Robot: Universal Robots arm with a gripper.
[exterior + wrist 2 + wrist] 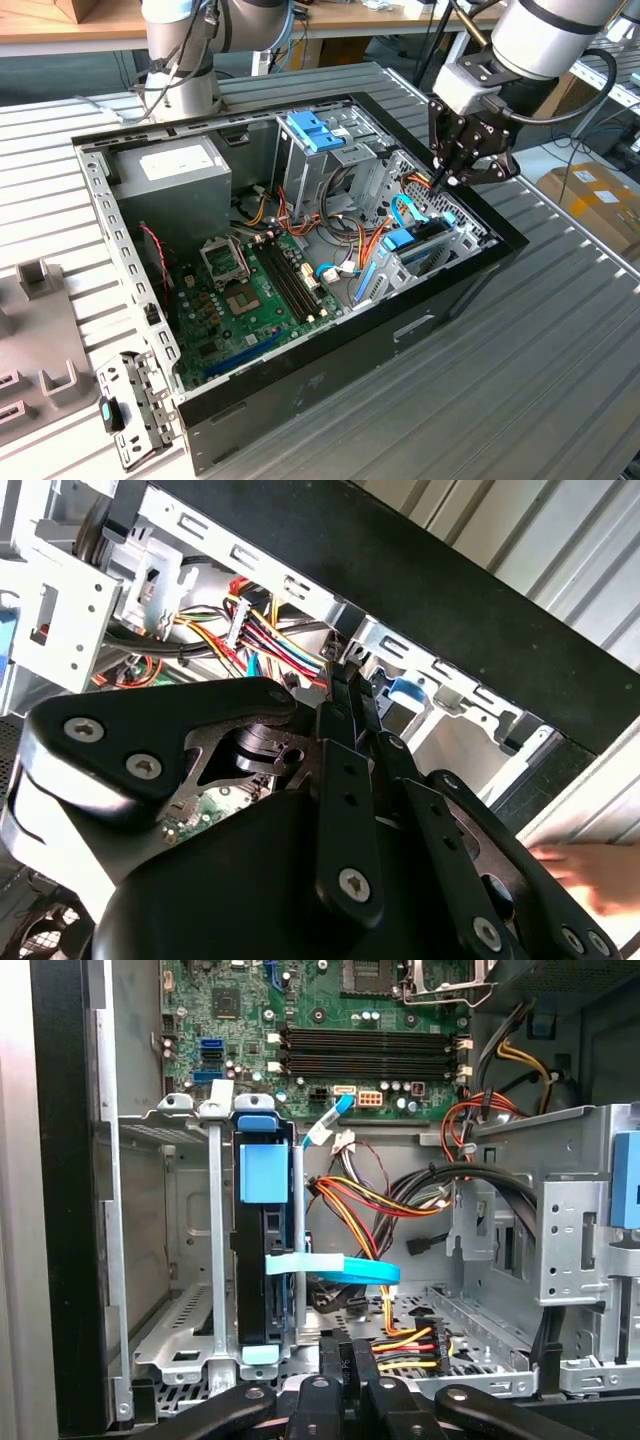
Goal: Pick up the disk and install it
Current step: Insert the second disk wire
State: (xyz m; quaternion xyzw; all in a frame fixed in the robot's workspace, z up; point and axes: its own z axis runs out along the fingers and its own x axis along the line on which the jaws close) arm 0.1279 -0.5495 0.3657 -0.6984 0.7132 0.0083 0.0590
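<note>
Bare chassis floor lies at 9 o'clock of the upright disk; at 3 o'clock, cable bundles and a drive cage crowd the bay.

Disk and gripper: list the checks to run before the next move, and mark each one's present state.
1. Disk in the drive bay: ok, it stands upright in the slot.
2. Disk pushed fully home: cannot tell.
3. Gripper free of the disk: ok, the fingers are shut with nothing between them, and stand apart from the disk.
4. Wires clear of the gripper: not ok, red and yellow wires lie right beside the fingers.
5. People clear: not ok, a hand shows just outside the case in the second wrist view.
</note>
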